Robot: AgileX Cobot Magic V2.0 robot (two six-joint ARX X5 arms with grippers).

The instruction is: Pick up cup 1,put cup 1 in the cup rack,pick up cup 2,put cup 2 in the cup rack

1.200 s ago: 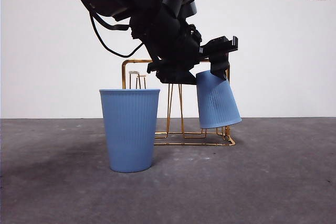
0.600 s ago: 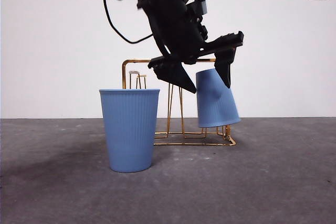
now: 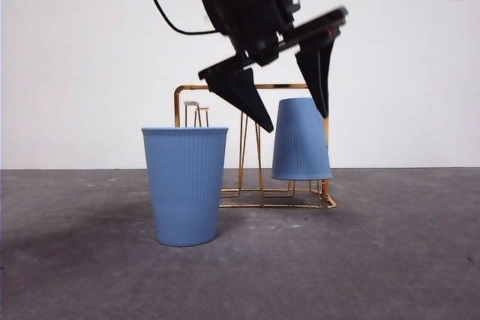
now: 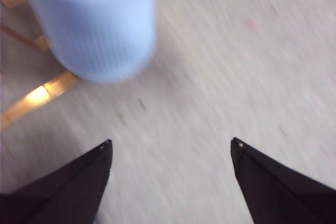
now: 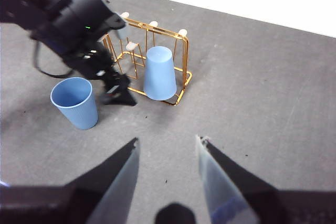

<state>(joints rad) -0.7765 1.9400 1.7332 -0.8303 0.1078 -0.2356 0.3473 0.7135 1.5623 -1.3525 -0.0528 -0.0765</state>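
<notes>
I see cup 1 [image 3: 301, 140] now released, inverted on the rack [image 3: 255, 148]; left gripper [image 3: 296, 114] spread, moving just in front of it. Cup 2 [image 3: 185, 185] next.

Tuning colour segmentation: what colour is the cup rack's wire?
Gold; the cup rack shows best in the front view.

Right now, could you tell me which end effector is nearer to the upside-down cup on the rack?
Left. The left end effector hangs open just in front of the upside-down cup on the rack. The right end effector waits well back from it, open.
</notes>
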